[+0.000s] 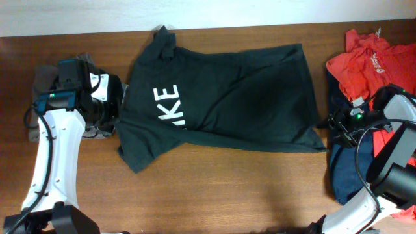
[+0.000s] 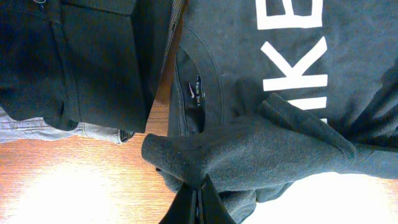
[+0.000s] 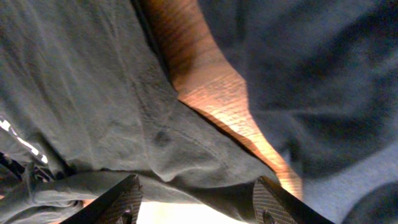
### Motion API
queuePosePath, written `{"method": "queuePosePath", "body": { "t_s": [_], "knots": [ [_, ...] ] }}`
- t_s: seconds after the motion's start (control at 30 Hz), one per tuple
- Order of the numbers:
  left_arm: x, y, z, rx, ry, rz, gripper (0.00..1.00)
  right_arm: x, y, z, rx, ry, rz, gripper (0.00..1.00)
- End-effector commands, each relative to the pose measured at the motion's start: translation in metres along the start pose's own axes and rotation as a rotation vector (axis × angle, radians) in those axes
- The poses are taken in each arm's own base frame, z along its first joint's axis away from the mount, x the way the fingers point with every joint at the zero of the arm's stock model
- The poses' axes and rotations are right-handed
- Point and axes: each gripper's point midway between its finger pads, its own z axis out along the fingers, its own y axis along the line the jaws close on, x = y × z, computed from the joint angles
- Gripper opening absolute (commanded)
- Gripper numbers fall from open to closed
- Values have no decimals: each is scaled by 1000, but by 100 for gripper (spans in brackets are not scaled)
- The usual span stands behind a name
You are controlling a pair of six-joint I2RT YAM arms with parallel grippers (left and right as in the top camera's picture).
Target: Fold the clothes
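Dark green T-shirt point(image 1: 240, 97), creased, white letters point(image 1: 170, 104) up, pinched by left tool point(image 2: 199, 196).

A T-shirt point(image 1: 221, 97) lies spread across the middle of the table point(image 1: 227, 195), collar end to the left, hem to the right. A small stack of clothes point(image 1: 40, 81) sits near the table's left edge, with the left gripper point(image 1: 110, 114) between it and the shirt, touching the shirt's edge. A heap of garments point(image 1: 367, 62) lies at the far right, just beyond the hem, with the right gripper point(image 1: 333, 123) between the two.
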Motion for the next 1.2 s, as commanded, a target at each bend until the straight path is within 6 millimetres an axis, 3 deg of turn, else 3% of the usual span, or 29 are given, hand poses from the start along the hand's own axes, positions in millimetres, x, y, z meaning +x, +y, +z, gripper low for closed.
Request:
{"method": "queuePosePath", "body": {
  "t_s": [0.0,0.13,0.27,0.43,0.5,0.63,0.7,0.8,0.97,1.17],
  "knots": [
    [-8,3,-14,-15,-45,11,0,13,-8,9,25,40,7,62],
    [-9,3,-14,-15,-45,11,1,27,-20,17,59,79,43,55],
    [-9,3,-14,-15,-45,11,0,38,-29,18,107,120,61,55],
    [-9,3,-14,-15,-45,11,0,32,-33,18,121,95,50,52],
    [-9,3,-14,-15,-45,11,0,21,-27,18,82,53,16,52],
    [-8,3,-14,-15,-44,11,0,1,3,4,-90,-12,-81,52],
    [-8,3,-14,-15,-45,11,0,0,16,-9,-138,-13,-128,52],
    [-8,3,-14,-14,-45,11,0,8,18,-22,-105,19,-125,53],
    [-8,3,-14,-14,-44,10,1,31,1,-22,-8,107,-32,57],
    [-9,3,-14,-15,-45,11,1,52,-28,8,71,150,171,59]
  ]
}}
